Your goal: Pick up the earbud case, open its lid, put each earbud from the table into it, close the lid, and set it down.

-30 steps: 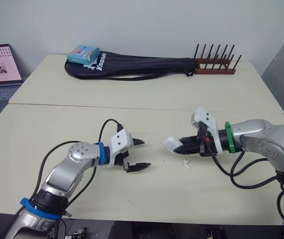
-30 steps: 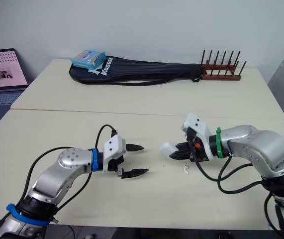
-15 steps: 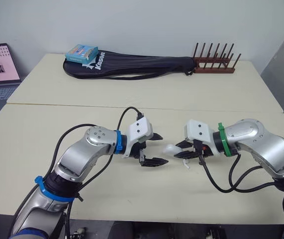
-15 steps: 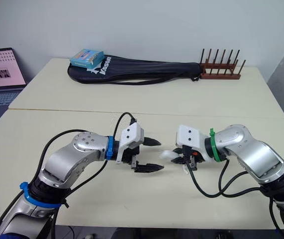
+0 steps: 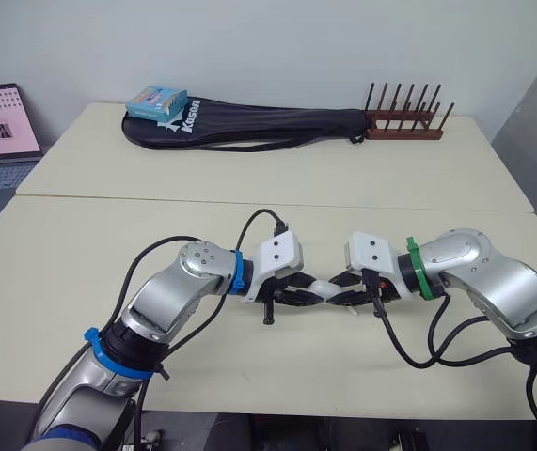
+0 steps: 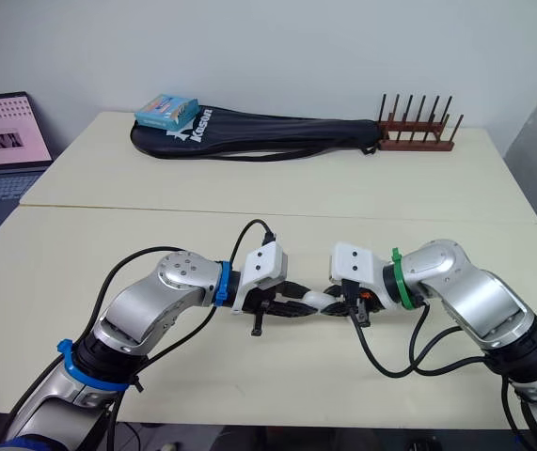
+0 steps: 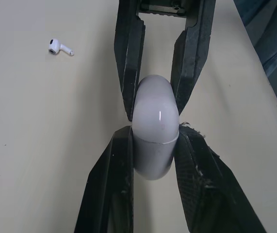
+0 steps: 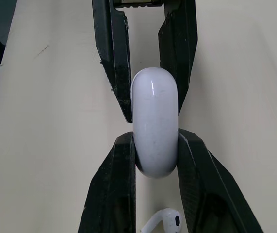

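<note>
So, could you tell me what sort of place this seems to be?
Probably an office or lab room: plain pale tables pushed together, an open laptop beside them, and a black racket bag lying on top.

A long black bag (image 5: 249,127) is laid across the far side of the table (image 5: 437,178). A blue box (image 5: 157,101) is set on its left end and a wooden rack (image 5: 404,122) just beside its right. What may be a laptop (image 5: 0,127) is seen leftward.

One earbud case (image 7: 155,131), one earbud (image 7: 59,46)
</note>
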`<state>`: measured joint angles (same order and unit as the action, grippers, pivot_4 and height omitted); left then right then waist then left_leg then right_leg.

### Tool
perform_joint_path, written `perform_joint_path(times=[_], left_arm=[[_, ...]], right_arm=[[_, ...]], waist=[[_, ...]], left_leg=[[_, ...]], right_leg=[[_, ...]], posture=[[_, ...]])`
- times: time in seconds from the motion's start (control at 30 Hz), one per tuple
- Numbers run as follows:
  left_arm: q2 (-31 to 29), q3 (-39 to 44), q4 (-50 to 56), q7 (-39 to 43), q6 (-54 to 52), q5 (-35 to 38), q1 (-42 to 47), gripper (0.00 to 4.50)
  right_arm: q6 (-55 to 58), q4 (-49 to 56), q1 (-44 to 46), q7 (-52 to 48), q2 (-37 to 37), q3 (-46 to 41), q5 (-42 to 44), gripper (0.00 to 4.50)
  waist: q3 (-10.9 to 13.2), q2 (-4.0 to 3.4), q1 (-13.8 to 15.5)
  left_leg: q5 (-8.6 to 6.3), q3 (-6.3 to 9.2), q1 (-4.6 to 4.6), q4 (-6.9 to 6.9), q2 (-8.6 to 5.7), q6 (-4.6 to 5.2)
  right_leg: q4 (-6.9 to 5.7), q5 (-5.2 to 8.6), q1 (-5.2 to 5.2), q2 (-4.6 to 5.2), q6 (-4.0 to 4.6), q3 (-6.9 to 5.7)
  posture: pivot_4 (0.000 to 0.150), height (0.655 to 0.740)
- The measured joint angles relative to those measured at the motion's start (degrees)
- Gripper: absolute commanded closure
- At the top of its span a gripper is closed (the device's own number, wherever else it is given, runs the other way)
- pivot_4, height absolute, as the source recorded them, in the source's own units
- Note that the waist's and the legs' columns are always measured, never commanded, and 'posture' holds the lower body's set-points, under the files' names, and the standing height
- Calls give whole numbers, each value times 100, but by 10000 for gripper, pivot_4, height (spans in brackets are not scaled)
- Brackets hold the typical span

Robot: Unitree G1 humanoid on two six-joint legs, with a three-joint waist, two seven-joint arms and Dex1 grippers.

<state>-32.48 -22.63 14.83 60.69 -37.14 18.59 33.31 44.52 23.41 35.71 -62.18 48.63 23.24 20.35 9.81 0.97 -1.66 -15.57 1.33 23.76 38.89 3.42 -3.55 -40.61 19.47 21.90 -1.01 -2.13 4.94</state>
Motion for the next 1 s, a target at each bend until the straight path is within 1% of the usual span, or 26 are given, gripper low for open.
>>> perform_joint_path(times=[0.33, 0.4, 0.57, 0.73, 1.0], left_arm=[[-6, 16, -12, 89, 170, -104, -61, 36958], [17, 77, -90, 119, 261, -70, -111, 29596], [-149, 143, -347, 263, 511, -96, -319, 15375], [-231, 290, -356, 573, 687, 55, -436, 15056], [-28, 402, -428, 436, 712, 110, -421, 15056]], right_arm=[[113, 5, 34, -39, -40, -1, 1, 37397], [116, 7, 55, -42, -45, -1, 3, 37397], [117, 45, 113, -43, -64, -139, 14, 37397], [114, 48, 114, -115, -64, -153, 11, 37397], [48, 48, 113, -169, -60, -153, -20, 37398]], waist=[[0, 0, 0], [0, 0, 0], [0, 0, 0], [0, 0, -1], [0, 0, -1]], left_leg=[[0, 1, 1, 1, 1, 0], [0, 1, 0, 1, 1, 0], [0, 1, 2, 1, 2, 0], [0, 1, 2, 1, 2, 0], [0, 1, 2, 2, 2, 0]], right_leg=[[-4, 1, 2, 0, 0, 0], [-7, 1, 3, 0, 0, 1], [-13, 1, 11, -1, 1, 3], [-16, 1, 12, 0, 1, 2], [-17, 2, 13, -1, 1, 3]], posture=[[1500, 7157], [1500, 7157], [1500, 7157], [1500, 7157], [1500, 7157]])
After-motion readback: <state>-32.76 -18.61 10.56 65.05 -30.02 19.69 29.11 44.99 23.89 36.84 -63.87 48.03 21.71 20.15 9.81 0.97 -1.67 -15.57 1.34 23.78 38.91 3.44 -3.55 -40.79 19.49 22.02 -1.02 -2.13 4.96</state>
